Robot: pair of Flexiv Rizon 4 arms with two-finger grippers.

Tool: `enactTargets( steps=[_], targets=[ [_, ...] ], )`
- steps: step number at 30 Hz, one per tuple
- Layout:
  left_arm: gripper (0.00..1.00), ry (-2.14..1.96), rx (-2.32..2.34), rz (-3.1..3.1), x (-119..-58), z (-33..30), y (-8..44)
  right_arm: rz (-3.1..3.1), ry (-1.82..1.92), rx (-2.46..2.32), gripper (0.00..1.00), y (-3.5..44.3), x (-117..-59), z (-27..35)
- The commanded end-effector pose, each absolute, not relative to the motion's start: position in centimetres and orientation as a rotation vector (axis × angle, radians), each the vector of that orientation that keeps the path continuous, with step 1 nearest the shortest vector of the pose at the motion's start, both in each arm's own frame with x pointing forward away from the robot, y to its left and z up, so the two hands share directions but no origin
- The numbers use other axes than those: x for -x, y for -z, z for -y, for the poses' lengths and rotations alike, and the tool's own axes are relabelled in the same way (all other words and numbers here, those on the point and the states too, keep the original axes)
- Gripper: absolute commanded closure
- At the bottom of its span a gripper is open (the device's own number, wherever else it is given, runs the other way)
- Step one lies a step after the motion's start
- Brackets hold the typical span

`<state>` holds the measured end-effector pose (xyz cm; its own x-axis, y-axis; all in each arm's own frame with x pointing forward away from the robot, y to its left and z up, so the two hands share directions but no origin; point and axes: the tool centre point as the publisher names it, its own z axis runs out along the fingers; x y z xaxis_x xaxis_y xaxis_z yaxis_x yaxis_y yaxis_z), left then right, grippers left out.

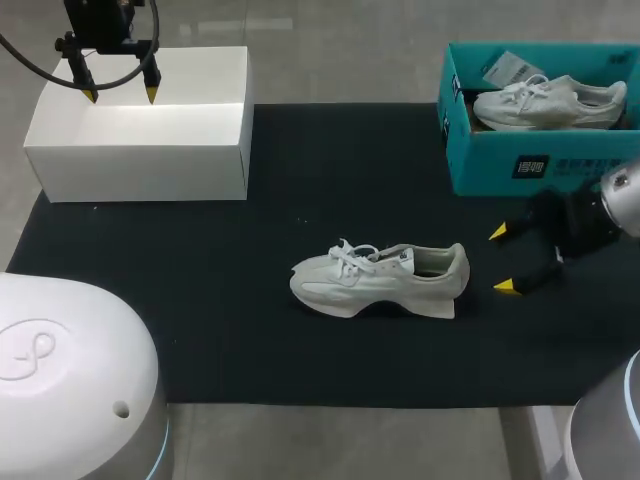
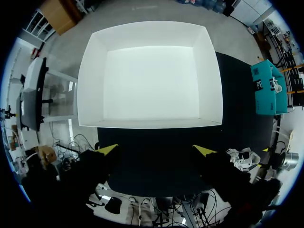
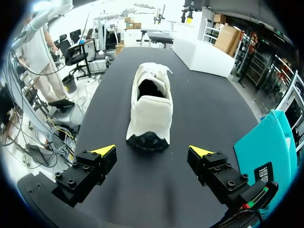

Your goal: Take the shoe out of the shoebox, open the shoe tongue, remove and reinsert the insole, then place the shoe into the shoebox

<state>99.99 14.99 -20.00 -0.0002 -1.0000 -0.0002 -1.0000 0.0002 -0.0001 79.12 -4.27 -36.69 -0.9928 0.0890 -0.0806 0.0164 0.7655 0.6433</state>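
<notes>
- The white shoe [image 1: 380, 280] is seen standing on its sole at the middle of the black mat [image 1: 180, 290], outside the teal shoebox [image 1: 480, 160], with its toe turned to the left arm's side and its heel to the right arm's side
- In the right wrist view the shoe [image 3: 149, 109] is shown heel-first, and its dark opening is exposed; the insole cannot be made out
- The teal shoebox is set open at the far right of the mat, well apart from the shoe, and a second white shoe [image 1: 550, 103] is laid inside it
- An open white box [image 1: 140, 130] is placed at the far left of the mat
- The left gripper [image 1: 120, 95] is held above the white box [image 2: 149, 76], its fingers spread wide and nothing grasped
- The right gripper [image 1: 507, 260] is positioned low over the mat, near the heel but apart from it
- Its fingers are released wide, nothing is touched by them, and the heel is lined up ahead of the right gripper [image 3: 153, 151]
</notes>
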Motion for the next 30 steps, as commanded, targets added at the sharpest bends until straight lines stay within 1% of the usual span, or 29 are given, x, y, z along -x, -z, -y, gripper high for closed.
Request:
enactTargets(
  steps=[1, 12, 30],
  targets=[
    [0.00, 0.000, 2.221, -2.222, -100.0, -15.0, 20.0, -2.822, -1.105, -0.095, 0.00, 38.8, -80.0, 3.0],
    [0.00, 0.000, 2.221, -2.222, -100.0, -15.0, 20.0, -2.771, -1.166, -0.118, 0.00, 40.0, -81.0, 1.3],
    [0.00, 0.000, 2.221, -2.222, -100.0, -15.0, 20.0, -2.767, -1.290, -0.054, 0.00, 41.8, -81.0, -1.8]
  ],
)
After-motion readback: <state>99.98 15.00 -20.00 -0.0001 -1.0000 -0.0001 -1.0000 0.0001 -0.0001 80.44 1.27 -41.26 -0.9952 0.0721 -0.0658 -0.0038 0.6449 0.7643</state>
